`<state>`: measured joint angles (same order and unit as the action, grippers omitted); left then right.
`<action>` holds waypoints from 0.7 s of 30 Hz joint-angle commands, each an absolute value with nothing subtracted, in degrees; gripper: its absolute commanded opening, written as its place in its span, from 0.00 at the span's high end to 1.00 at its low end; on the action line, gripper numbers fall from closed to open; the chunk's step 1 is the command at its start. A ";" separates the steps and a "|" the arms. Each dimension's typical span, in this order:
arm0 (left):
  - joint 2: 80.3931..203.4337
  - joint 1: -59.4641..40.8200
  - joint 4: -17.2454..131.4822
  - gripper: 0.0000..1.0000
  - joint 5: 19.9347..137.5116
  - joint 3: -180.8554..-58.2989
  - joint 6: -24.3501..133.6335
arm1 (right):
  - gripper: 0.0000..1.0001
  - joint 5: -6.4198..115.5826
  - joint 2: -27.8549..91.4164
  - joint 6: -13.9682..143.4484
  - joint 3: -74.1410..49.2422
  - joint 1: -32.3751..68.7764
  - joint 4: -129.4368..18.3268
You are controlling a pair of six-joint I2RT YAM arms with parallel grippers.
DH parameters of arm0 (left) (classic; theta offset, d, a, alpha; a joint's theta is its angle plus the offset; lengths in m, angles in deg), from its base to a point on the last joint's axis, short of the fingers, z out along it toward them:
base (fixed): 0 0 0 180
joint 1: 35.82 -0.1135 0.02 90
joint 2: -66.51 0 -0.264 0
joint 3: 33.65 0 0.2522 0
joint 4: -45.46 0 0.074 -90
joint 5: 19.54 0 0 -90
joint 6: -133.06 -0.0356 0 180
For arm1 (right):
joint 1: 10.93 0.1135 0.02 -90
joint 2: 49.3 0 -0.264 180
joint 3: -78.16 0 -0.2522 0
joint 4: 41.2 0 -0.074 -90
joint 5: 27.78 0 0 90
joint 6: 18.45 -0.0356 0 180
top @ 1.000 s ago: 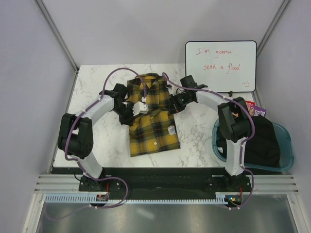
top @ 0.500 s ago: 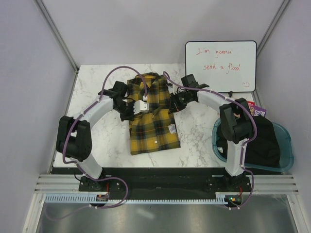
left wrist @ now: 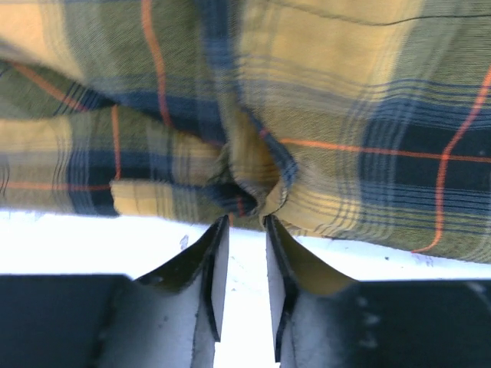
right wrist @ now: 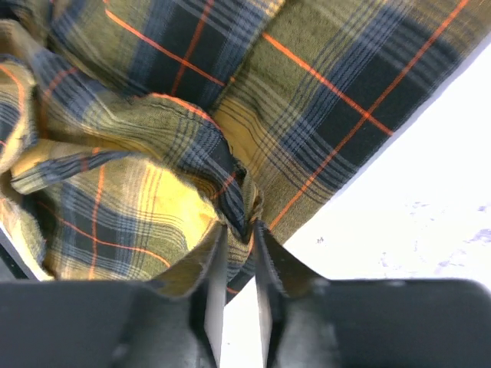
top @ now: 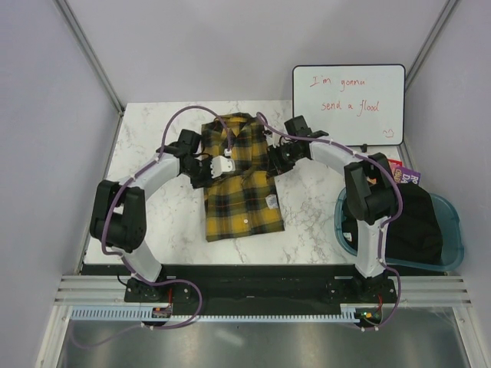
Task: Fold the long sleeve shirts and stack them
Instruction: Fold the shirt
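One shirt (top: 242, 192), a soft yellow-and-black plaid flannel with thin red lines, lies folded into a long rectangle, collar away from the arm bases, at the middle of one white marbled counter (top: 146, 153). Two hands flank its upper half. Left hand (left wrist: 244, 222): fingers slightly apart, a pucker of cloth at their tips. Right hand (right wrist: 239, 226): a fold lies between the narrowly parted tips; whether it is clamped cannot be told. Only the top view shows one whiteboard (top: 349, 103) and one teal bin (top: 453, 230) of dark cloth; only the wrist views show the weave.
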<state>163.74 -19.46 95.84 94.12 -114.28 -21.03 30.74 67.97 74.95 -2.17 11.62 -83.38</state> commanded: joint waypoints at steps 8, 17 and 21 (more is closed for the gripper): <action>149.93 -30.28 90.34 0.15 110.15 -116.50 18.77 | 0.31 31.66 51.34 75.25 0.17 11.31 -86.78; 142.97 -30.02 64.05 0.19 133.91 -92.43 57.18 | 0.45 11.34 52.29 59.17 -9.67 17.10 -75.63; 150.58 -29.93 51.50 0.21 135.94 -89.32 64.33 | 0.48 7.73 59.57 56.08 -9.78 18.52 -68.68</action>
<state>144.37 -29.95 70.07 128.15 -89.76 48.45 14.98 53.59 61.97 -9.26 17.56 -77.33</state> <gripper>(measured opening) 0.807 0.530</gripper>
